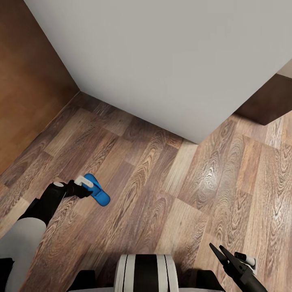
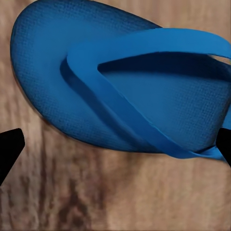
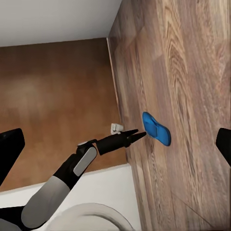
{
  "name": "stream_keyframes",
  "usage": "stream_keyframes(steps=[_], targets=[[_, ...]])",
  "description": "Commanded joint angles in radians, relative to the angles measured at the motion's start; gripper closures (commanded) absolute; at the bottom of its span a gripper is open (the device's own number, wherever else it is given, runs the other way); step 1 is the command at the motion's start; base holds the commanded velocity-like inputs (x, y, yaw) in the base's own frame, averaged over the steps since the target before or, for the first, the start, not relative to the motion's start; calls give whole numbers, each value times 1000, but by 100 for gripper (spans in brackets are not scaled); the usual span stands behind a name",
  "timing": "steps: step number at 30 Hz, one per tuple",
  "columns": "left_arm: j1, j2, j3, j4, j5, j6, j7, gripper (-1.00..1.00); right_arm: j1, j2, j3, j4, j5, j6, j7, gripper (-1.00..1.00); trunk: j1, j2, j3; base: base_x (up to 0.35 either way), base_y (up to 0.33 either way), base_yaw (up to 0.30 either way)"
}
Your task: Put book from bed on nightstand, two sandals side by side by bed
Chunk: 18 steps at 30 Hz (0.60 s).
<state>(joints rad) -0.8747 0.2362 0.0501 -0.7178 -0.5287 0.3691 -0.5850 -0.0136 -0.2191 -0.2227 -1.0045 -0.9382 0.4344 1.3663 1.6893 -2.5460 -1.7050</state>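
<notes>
One bright blue sandal [image 1: 98, 190] lies flat on the wood-plank floor, strap up, in front of a light-grey wall [image 1: 162, 61]. My left gripper [image 1: 88, 187] hovers at the sandal's near end, open. In the left wrist view the sandal [image 2: 120, 77] is close up, with the dark fingertips [image 2: 10, 144] spread wide at both edges and not touching it. My right gripper [image 1: 219, 250] is open low at the right, holding nothing. From the right wrist I see the sandal [image 3: 156, 129] just past the left gripper [image 3: 140, 135]. The book and second sandal are out of view.
A brown wooden panel [image 1: 28, 81] stands along the left, meeting the floor beside the sandal. A dark-brown wooden block [image 1: 267, 103] shows past the grey wall's right corner. Open plank floor [image 1: 182, 194] stretches between the sandal and my right arm.
</notes>
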Motion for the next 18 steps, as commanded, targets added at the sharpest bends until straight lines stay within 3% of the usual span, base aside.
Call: stream_keyframes(steps=[1,14,18], targets=[[0,-1,4,-2,-7,4,-8,-100,0,0,0,0,-4,10,2,-100,0,0,-5,0,0,0],[0,-2,2,-1,-9,2,-7,-100,0,0,0,1,-5,10,2,-100,6,-3,-55,0,0,0],[0,-2,3,0,-8,2,-7,-100,0,0,0,1,-4,10,2,-100,6,-3,-55,0,0,0]])
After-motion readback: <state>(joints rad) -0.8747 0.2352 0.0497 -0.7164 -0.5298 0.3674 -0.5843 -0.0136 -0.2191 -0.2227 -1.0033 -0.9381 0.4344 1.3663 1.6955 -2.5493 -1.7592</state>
